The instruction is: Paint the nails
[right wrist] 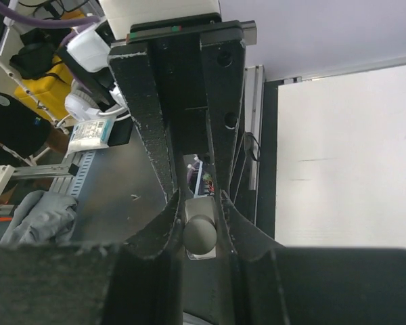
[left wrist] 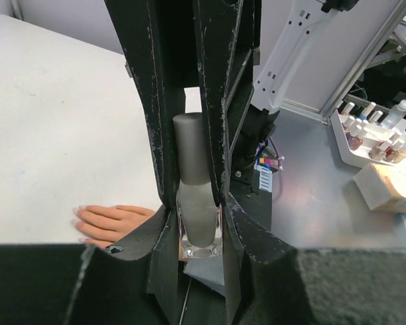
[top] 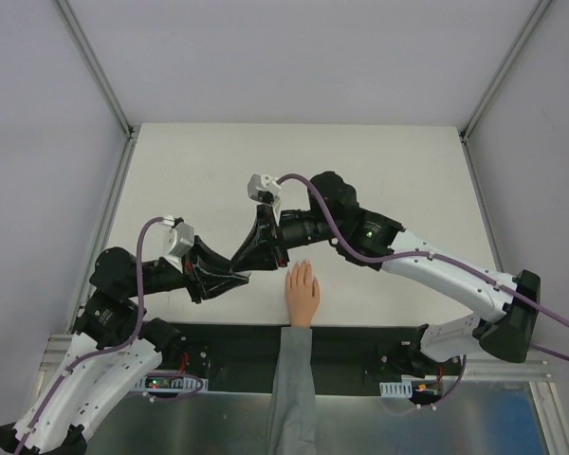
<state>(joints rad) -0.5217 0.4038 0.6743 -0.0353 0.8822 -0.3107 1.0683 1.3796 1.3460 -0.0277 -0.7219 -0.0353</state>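
So, progress check: basically nothing's painted. The left claw [left wrist: 197,215] is clamped tight on the glass body of the polish bottle [left wrist: 201,230] and holds it up off the desk [top: 379,171]. The right claw [right wrist: 200,203] comes in from the opposite end, and its fingers look pressed against both sides of the grey cap [left wrist: 191,149], so I'd call that a narrow grip on the cap. The cap is on the bottle and no brush is showing.

The hand [top: 302,289] lies flat on the desk just beside where the two claws meet, off to the robot's right and a touch nearer the arm bases. From the left wrist view the nails [left wrist: 78,223] look pale and bare, though they're tiny, so take that with salt.

My read: this is the cap-unscrewing step, very early. Left to do is twist the cap off, pull the brush out, then do every nail.
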